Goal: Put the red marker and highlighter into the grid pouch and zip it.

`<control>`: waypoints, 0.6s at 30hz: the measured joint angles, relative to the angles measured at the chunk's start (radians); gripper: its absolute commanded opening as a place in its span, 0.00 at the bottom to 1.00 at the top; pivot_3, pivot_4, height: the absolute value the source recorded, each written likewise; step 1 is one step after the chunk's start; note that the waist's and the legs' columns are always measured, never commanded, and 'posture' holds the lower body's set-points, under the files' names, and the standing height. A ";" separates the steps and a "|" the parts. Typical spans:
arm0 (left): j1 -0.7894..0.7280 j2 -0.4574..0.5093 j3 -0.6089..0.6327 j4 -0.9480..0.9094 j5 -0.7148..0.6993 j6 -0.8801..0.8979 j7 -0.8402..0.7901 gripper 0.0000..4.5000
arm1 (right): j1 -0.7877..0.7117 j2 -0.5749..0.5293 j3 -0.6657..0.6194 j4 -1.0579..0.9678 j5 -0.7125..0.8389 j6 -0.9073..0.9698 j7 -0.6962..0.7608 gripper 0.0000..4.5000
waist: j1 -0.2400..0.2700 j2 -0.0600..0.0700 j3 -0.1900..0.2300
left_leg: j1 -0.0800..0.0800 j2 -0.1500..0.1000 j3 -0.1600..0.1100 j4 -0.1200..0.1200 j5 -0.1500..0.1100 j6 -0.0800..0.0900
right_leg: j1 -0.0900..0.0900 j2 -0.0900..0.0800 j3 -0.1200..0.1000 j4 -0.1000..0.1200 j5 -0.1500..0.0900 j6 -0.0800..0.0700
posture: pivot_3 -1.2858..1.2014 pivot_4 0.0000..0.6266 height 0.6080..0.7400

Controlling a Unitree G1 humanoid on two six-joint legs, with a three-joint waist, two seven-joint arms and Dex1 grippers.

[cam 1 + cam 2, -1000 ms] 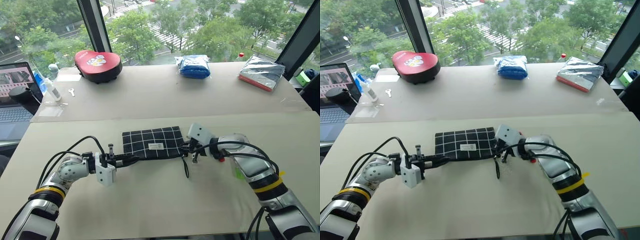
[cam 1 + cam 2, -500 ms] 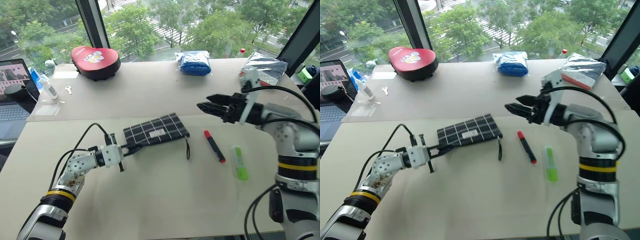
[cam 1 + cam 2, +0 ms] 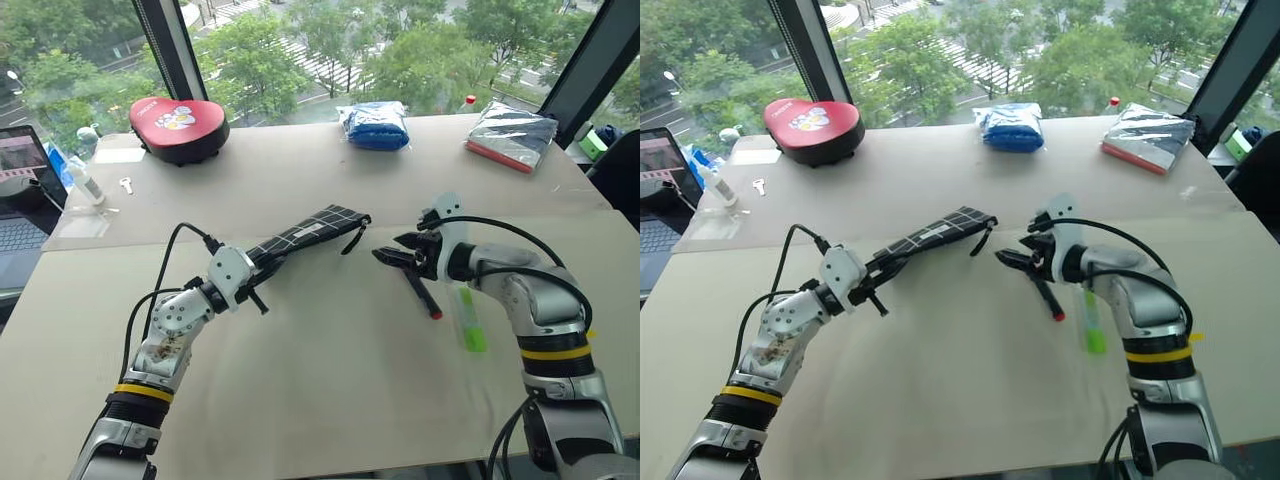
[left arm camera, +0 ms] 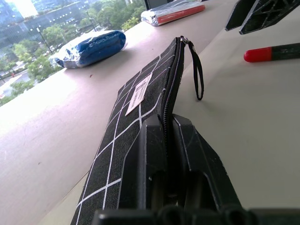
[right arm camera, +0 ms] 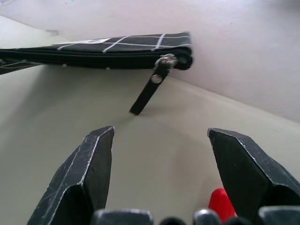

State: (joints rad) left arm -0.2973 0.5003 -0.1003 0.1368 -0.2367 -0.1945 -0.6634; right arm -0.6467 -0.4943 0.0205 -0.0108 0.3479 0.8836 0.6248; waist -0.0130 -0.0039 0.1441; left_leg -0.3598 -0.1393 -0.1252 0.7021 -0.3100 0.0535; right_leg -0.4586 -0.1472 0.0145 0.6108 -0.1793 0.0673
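Sitting along the far side of the table are a red heart-shaped case, a blue wrapped bundle and a silver packet with a red edge; a laptop, a small spray bottle and a key are lying at the far left. None of these is standing between the arms and the pens.

The left gripper is clamping one short end of the grid pouch, holding it off the table with its far end tilting upward. In the left wrist view the pouch is showing its white grid, a small white label and a zipper running closed to the far end, where the black pull strap is hanging loose.

The right gripper is hovering with its fingers spread apart, gripping nothing, facing the pouch's strap end. The red marker is lying on the table just below that gripper, its red end pointing toward the near edge. The highlighter, lime green, is lying just beside the marker, on the right, roughly parallel to it.
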 measured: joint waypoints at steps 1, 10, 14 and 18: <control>0.001 -0.003 0.002 -0.005 0.000 0.004 0.000 0.00 | -0.013 0.008 0.002 0.016 -0.010 -0.004 -0.006 0.79 | 0.000 0.000 0.000 | 0.000 0.000 0.000 0.000 0.000 0.000 | 0.000 0.000 0.000 0.000 0.000 0.000 | 0.52 0.24 1.00; 0.024 -0.035 0.023 -0.037 0.004 0.029 0.005 0.00 | -0.056 0.085 0.028 0.132 -0.034 -0.033 -0.020 0.79 | -0.002 0.000 0.000 | 0.000 0.000 0.000 0.000 0.000 0.000 | 0.000 0.000 0.000 0.000 0.000 0.000 | 0.52 0.24 1.00; 0.029 -0.049 0.024 -0.044 0.013 0.029 0.005 0.00 | -0.091 0.124 0.044 0.176 -0.051 -0.052 -0.026 0.79 | -0.003 0.000 0.000 | 0.000 0.000 0.000 0.000 0.000 0.000 | 0.000 0.000 0.000 0.000 0.000 0.000 | 0.52 0.24 1.00; 0.036 -0.061 0.024 -0.046 0.022 0.030 0.005 0.00 | -0.120 0.159 0.044 0.232 -0.058 -0.076 -0.035 0.79 | -0.003 0.000 0.000 | 0.000 0.000 0.000 0.000 0.000 0.000 | 0.000 0.000 0.000 0.000 0.000 0.000 | 0.52 0.24 1.00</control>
State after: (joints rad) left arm -0.2610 0.4393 -0.0761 0.0913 -0.2151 -0.1650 -0.6589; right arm -0.7664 -0.3355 0.0642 0.2209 0.2901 0.8077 0.5897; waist -0.0164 -0.0039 0.1441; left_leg -0.3600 -0.1393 -0.1254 0.7018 -0.3101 0.0537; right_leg -0.4586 -0.1470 0.0142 0.6112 -0.1789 0.0675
